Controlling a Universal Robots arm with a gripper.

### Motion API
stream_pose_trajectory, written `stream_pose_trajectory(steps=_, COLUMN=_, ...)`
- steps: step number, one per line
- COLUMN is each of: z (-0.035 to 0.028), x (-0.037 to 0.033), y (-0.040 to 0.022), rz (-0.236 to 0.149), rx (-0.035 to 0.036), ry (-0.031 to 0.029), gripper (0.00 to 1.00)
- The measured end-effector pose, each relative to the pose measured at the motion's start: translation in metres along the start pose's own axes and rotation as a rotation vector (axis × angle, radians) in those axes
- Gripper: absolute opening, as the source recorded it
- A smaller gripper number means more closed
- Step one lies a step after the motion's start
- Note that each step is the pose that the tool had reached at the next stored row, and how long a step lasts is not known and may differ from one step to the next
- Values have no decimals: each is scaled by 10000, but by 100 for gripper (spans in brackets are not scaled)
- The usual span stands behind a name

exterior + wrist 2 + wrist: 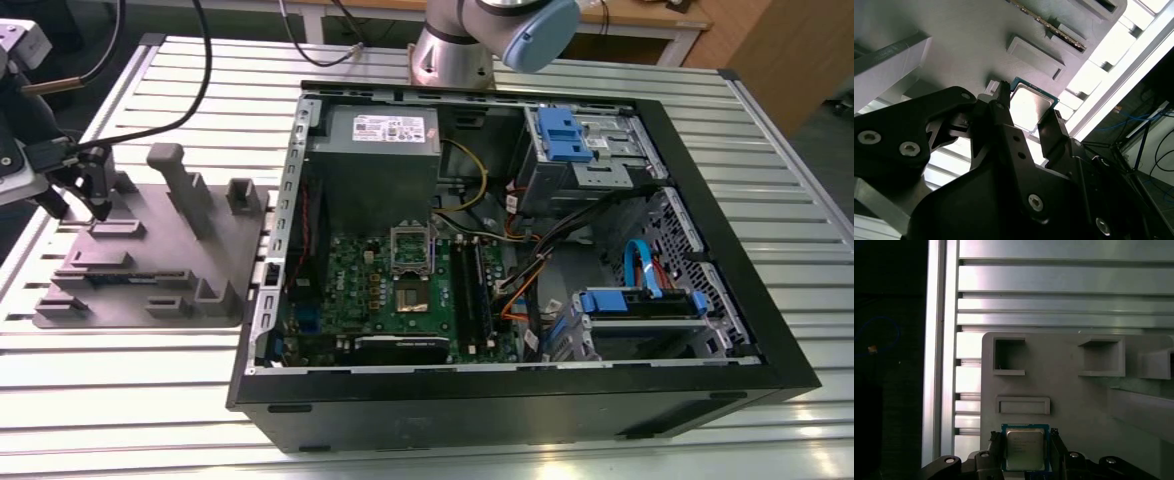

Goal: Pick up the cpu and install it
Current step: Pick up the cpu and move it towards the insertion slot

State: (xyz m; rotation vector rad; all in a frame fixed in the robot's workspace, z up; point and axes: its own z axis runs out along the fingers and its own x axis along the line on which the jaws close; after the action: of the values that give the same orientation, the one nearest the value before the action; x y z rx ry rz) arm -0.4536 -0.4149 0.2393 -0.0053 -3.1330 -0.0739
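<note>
The cpu, a small square chip with a silvery top and a green rim, lies flat between my gripper's two black fingers, which press against two of its opposite edges. In the second wrist view the cpu is close over the grey fixture plate, held in the gripper; I cannot tell whether it still touches the plate. In the exterior view the gripper is at the far left, low over the fixture plate. The socket on the green motherboard stands uncovered inside the open computer case.
Raised posts and pockets stand on the fixture plate beside the gripper. The case holds a grey power-supply box, blue drive bays and loose cables. The arm's base is behind the case. A slatted metal table carries everything.
</note>
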Motion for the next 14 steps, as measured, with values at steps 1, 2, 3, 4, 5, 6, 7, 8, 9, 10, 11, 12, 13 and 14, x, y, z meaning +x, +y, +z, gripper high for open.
stream_pose_trajectory(steps=1, z=-2, x=0, y=0, rz=0, rx=0, ry=0, gripper=47)
stream_pose_trajectory(steps=2, z=-3, x=0, y=0, rz=0, rx=0, ry=-1, gripper=47)
stream_pose_trajectory(steps=3, z=-33, x=0, y=2, rz=0, rx=11, ry=0, gripper=47)
stream_pose_trajectory(steps=4, z=-54, x=0, y=3, rz=0, rx=29, ry=0, gripper=47)
stream_pose_trajectory(steps=5, z=-55, x=0, y=3, rz=0, rx=28, ry=0, gripper=47)
stream_pose_trajectory(steps=6, z=-56, x=0, y=3, rz=0, rx=28, ry=0, gripper=47)
stream_pose_trajectory(steps=7, z=-58, x=0, y=3, rz=0, rx=28, ry=0, gripper=47)
stream_pose_trajectory(steps=8, z=-62, x=0, y=3, rz=0, rx=30, ry=2, gripper=47)
stream_pose_trajectory(steps=9, z=-68, x=1, y=3, rz=0, rx=31, ry=4, gripper=47)
stream_pose_trajectory(steps=10, z=-73, x=1, y=3, rz=0, rx=29, ry=1, gripper=47)
stream_pose_trajectory(steps=11, z=-78, x=1, y=4, rz=0, rx=29, ry=0, gripper=47)
stream_pose_trajectory(steps=12, z=-85, x=1, y=4, rz=0, rx=30, ry=1, gripper=47)
stream_pose_trajectory(steps=13, z=-90, x=1, y=4, rz=0, rx=29, ry=0, gripper=47)
stream_pose_trajectory(steps=14, z=-95, x=0, y=5, rz=0, rx=28, ry=-1, gripper=47)
